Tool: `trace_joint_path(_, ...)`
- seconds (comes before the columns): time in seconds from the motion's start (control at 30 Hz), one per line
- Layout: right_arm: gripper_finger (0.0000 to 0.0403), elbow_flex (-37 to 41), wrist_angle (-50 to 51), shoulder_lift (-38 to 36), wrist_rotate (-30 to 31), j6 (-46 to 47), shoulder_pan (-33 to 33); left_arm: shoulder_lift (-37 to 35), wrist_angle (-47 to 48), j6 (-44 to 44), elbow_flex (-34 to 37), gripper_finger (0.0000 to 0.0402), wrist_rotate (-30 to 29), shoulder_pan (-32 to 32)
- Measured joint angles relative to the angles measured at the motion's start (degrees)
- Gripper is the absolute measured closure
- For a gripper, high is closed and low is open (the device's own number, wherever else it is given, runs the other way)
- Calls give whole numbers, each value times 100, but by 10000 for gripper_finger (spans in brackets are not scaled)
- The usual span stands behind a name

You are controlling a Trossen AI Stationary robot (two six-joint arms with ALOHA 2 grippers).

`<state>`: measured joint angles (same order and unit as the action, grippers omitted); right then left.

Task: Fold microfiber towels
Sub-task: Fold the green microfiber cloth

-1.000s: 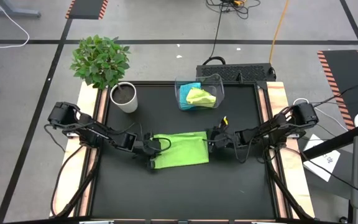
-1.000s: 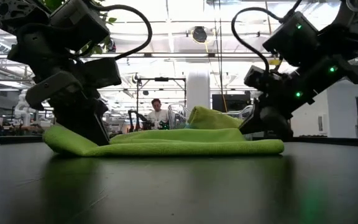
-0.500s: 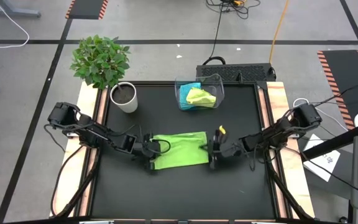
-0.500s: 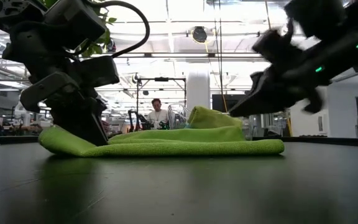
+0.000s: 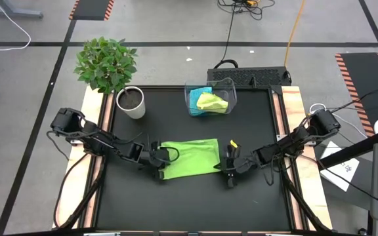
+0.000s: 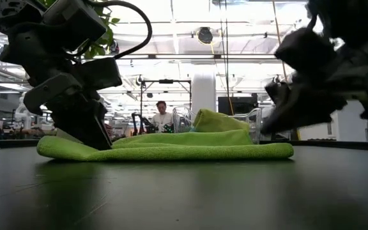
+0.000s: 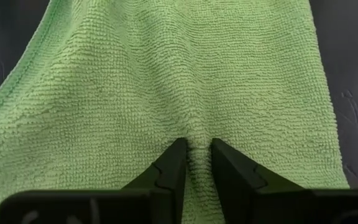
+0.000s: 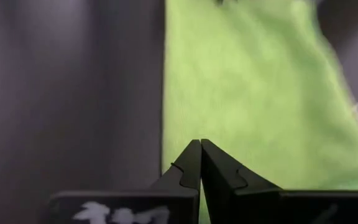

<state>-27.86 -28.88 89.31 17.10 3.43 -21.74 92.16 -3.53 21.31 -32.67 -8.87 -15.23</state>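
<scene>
A lime-green microfiber towel (image 5: pixel 189 157) lies folded and flat on the black table, also showing in the low view (image 6: pixel 171 151). My left gripper (image 5: pixel 161 164) stands at its left end, fingers nearly shut with a ridge of cloth between them (image 7: pixel 197 144). My right gripper (image 5: pixel 229 176) is shut and hangs just off the towel's near right corner; its tips (image 8: pixel 201 144) touch nothing. Another lime-green towel (image 5: pixel 212 102) and a turquoise one (image 5: pixel 202 92) lie bunched in the clear bin (image 5: pixel 231 87). My left gripper pinches a small raised ridge of the towel's top surface (image 7: pixel 197 134) near its left end, between its two fingers. The fingers slant down from the table's left. Creases run out from the pinch; the towel otherwise lies flat on the table. One layer or several, I cannot tell.
A white pot (image 5: pixel 131 103) with a leafy plant stands at the far left of the table. The clear bin sits at the far middle. A black box (image 5: pixel 248 75) lies beyond the far edge. In the low view a person (image 6: pixel 161 118) shows far off in the room.
My right gripper, shut throughout, has swung from beside the towel's far right corner toward the table's near edge, ending off the near right corner. The towel has stayed flat.
</scene>
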Motion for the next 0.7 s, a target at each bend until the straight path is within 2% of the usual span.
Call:
trace_joint_path(0.2,403,0,555,201,-242,383,185,1,-150,126,-4,318,57,-163)
trace_joint_path(0.33,403,-28,894,252,-360,771,305,6,-367,286,0,318,353,-303)
trace_joint_path(0.43,403,-27,1256,220,-342,1092,402,11,-593,526,3,318,505,-419)
trace_joint_path(0.53,403,-24,1421,213,-56,1206,521,13,-692,659,7,318,664,-583)
trace_joint_path(0.7,403,-15,1560,186,92,1245,790,13,-686,723,7,320,561,-826)
